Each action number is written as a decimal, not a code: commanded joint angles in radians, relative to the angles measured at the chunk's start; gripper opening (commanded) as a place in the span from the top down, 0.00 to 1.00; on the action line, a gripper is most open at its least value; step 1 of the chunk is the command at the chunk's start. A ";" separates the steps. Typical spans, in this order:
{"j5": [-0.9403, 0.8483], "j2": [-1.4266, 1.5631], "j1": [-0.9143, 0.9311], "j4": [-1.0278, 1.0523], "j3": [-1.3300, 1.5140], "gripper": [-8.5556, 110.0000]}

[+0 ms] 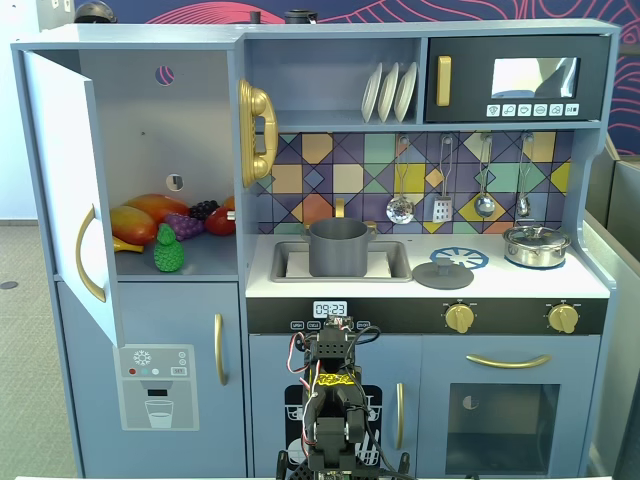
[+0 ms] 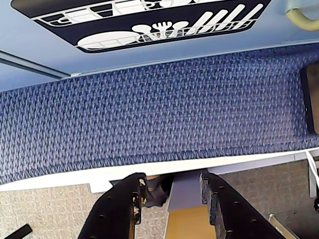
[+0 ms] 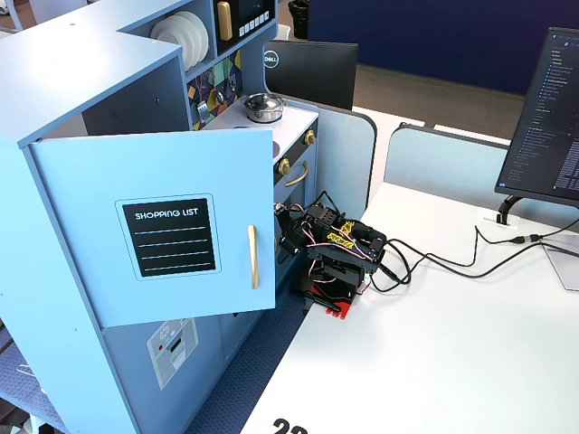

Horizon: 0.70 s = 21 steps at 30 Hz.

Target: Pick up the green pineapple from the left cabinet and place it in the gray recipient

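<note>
Green pineapple (image 1: 168,250) x1, upright at the front of the left cabinet (image 1: 160,130) shelf, door swung open. Behind it on the same shelf: two orange-red mangoes (image 1: 133,224), one purple grape bunch (image 1: 184,225), one dark berry cluster (image 1: 204,209), one red fruit (image 1: 221,221), and a yellow piece (image 1: 127,244) poking out under the mangoes.

Gray recipient (image 1: 338,247) x1, standing in the sink (image 1: 395,262), nothing visible in it from this angle. One gray lid (image 1: 443,273) lies on the counter surface just right of the sink. One shiny silver lidded pot (image 1: 536,245) on the far right burner. Three white plates (image 1: 388,92) racked on the upper shelf, four utensils hanging.

Arm folded low in front of the kitchen; gripper (image 2: 172,196) points at the blue carpet, jaws apart, holding nothing.
</note>
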 commanded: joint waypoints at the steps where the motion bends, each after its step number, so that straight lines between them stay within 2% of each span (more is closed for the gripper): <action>1: -0.038 -0.003 0.057 0.184 0.003 0.93; 11: -0.041 -0.003 0.055 0.184 0.003 0.93; 15: -0.074 -0.005 -0.002 0.161 -0.005 0.93; 17: -0.071 -0.006 -0.098 0.121 -0.044 0.93; 21: 0.023 -0.008 -0.483 -0.026 -0.227 0.93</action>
